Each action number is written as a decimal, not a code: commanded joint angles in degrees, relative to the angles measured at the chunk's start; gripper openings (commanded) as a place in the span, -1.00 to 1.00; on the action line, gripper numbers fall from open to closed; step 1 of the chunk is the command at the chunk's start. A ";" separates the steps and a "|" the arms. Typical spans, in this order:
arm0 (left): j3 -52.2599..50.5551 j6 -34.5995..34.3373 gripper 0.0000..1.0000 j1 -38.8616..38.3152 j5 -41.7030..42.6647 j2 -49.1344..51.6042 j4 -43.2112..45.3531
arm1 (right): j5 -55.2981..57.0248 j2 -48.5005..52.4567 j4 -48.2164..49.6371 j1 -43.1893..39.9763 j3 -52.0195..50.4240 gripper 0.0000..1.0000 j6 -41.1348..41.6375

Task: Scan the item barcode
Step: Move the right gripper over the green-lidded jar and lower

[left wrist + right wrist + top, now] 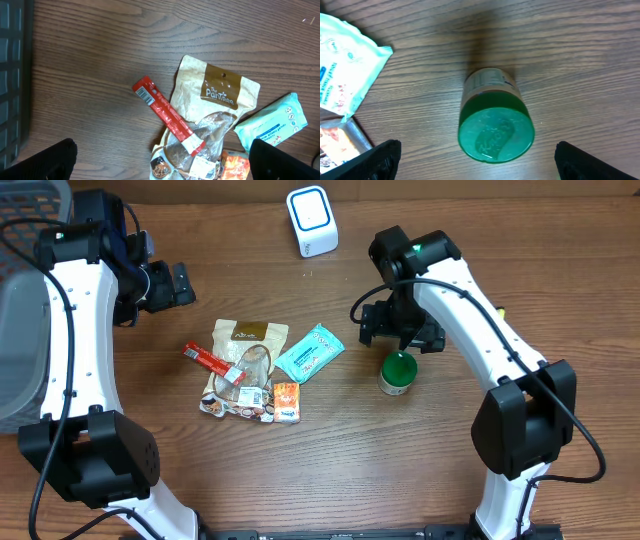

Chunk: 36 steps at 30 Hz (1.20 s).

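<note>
Several items lie mid-table: a red stick pack (213,364) with a barcode at its end (145,92), a tan Pantree pouch (248,338), a teal wipes pack (309,352), an orange packet (286,402) and an upright green-lidded jar (398,372). The white-and-blue scanner (312,220) stands at the back. My right gripper (402,335) hangs open above the jar (496,134), touching nothing. My left gripper (178,283) is open at the upper left, above bare wood beside the pouch (220,95).
A dark mesh basket (25,300) fills the table's left edge and shows at the left of the left wrist view (12,75). The wipes pack (342,65) lies to the left of the jar.
</note>
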 commanded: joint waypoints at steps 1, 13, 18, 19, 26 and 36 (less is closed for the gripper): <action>-0.15 0.66 1.00 -0.17 0.42 -0.26 0.09 | 1.03 -2.62 -0.55 -0.87 0.92 1.00 0.39; -0.15 0.66 1.00 -0.17 0.42 -0.26 0.09 | 3.69 -3.72 1.92 0.85 -2.32 0.72 0.39; -0.15 0.66 0.99 -0.17 0.42 -0.26 0.09 | 4.02 -6.25 2.12 1.77 -2.32 0.87 0.44; -0.15 0.66 0.99 -0.17 0.42 -0.26 0.09 | 4.02 -6.43 2.10 1.77 -2.32 0.94 0.44; -0.15 0.66 1.00 -0.17 0.42 -0.26 0.09 | 4.02 -6.45 2.54 1.75 -2.60 1.00 0.39; -0.15 0.66 1.00 -0.17 0.42 -0.26 0.09 | 2.10 -6.32 5.29 1.75 -8.68 1.00 0.39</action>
